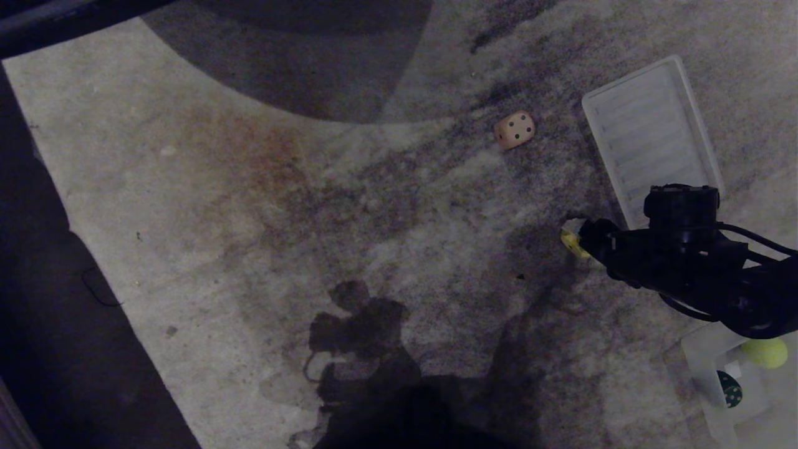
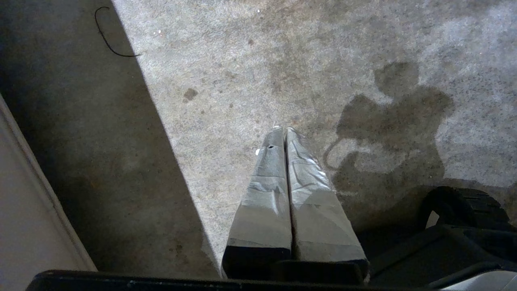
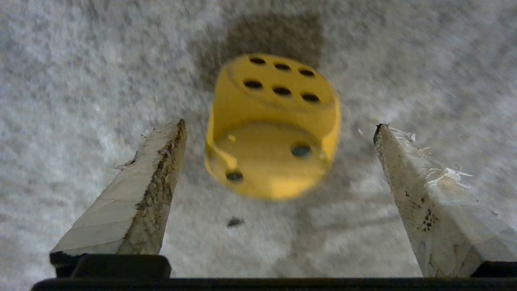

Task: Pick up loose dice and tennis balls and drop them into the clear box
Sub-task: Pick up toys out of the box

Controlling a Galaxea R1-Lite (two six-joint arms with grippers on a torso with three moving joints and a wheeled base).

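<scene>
The clear box [image 1: 701, 358] at near right holds a tennis ball [image 1: 764, 352] and dark green die [image 1: 729, 388]. The right gripper [image 3: 278, 127] stands wide open around the yellow die [image 3: 272, 125] on the carpet (six face visible from the wrist), not touching. Left gripper [image 2: 282, 131]: closed, empty.

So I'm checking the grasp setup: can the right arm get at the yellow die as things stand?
Probably yes. The right tool is open, its fingers on either side of the yellow die on the carpet, with nothing between them.
</scene>
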